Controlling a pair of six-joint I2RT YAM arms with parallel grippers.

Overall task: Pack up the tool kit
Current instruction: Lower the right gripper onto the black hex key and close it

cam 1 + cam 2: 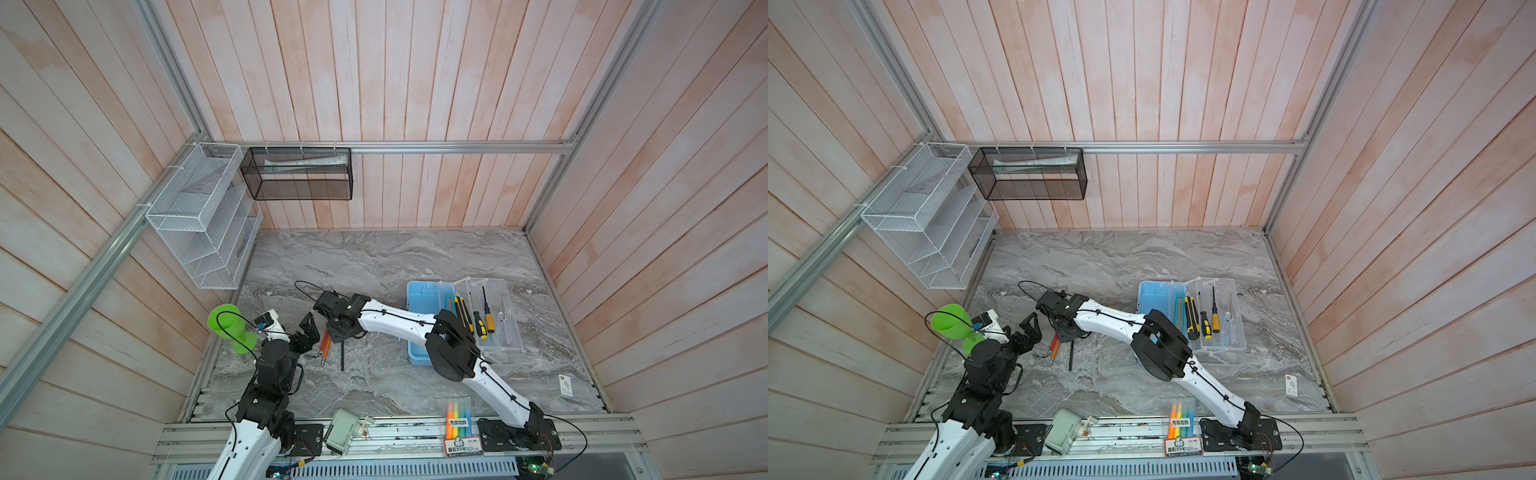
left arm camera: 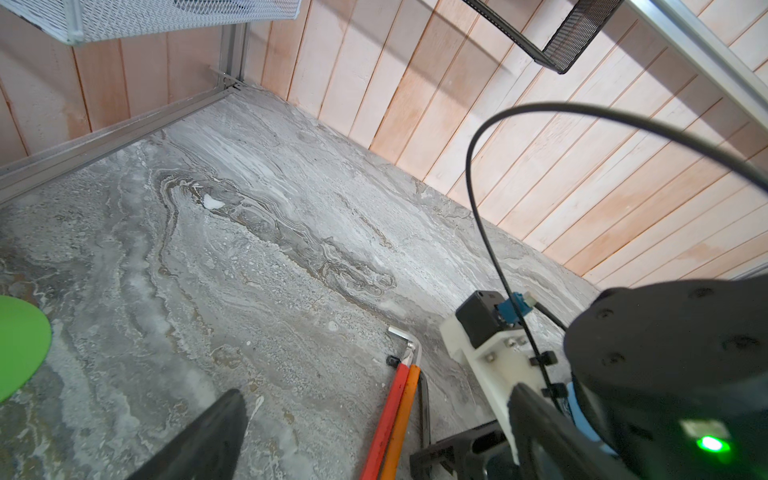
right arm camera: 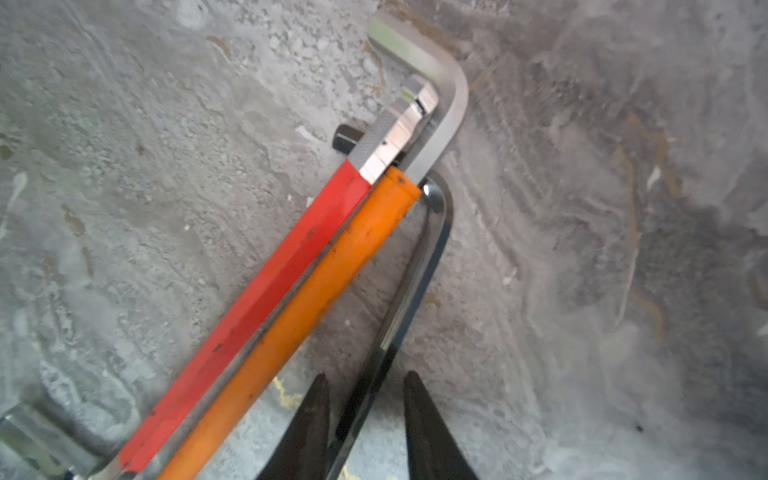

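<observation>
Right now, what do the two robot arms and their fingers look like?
Both arms have white shell links between chunky black joint housings, on black base plates bolted to the aluminium rail. A thin black cable runs along the right arm, clipped in places; another loops free by the left arm. The fingers are black, tapering to points. A green light glows on a black housing in the left wrist view.

The open case (image 1: 422, 320) sits on the table (image 1: 374, 257), screwdrivers (image 1: 484, 316) lying on its lid (image 1: 505, 328). Well left of the case lie the hex keys (image 1: 326, 347), with a goblet (image 1: 230, 328) farther left. The marker pack (image 1: 457, 419) lies in front of the case.
</observation>
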